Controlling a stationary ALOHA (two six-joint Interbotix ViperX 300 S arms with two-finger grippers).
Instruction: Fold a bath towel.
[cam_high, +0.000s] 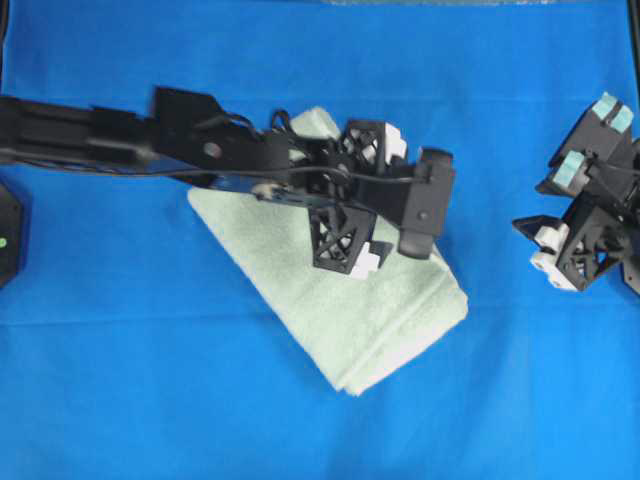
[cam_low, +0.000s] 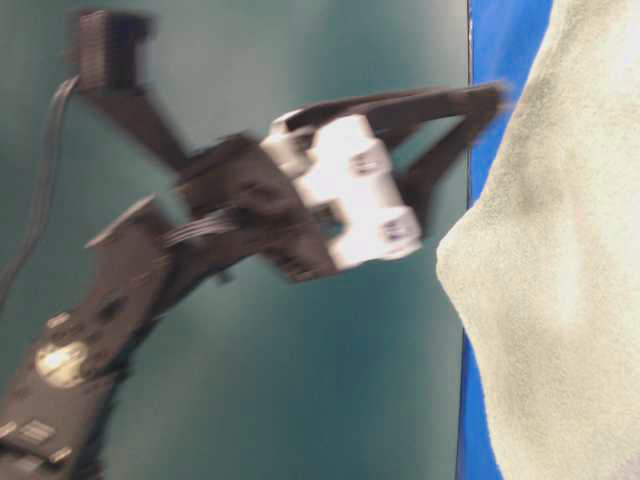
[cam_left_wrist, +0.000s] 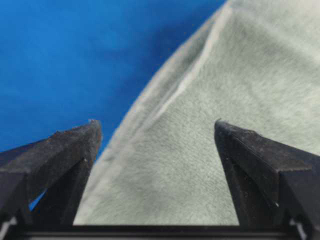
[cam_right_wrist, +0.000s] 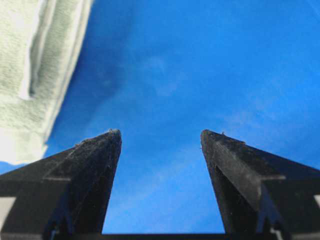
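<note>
- Lying folded on the blue surface (cam_high: 100, 380), the bath towel (cam_high: 330, 300) sits under the spread left fingers (cam_left_wrist: 75, 150), not pinched.
- Right fingers (cam_right_wrist: 95, 165) are spread too, with the towel at their 10 o'clock.

My overhead view looks straight down on the whole blue table cloth (cam_high: 120, 400), with the bath towel (cam_high: 330, 300) near centre and my right wrist camera's arm at three o'clock. My table-level view sits low and very close, blurred. Both wrist cameras look out between their own fingers, close to the cloth, sharing the towel.
</note>
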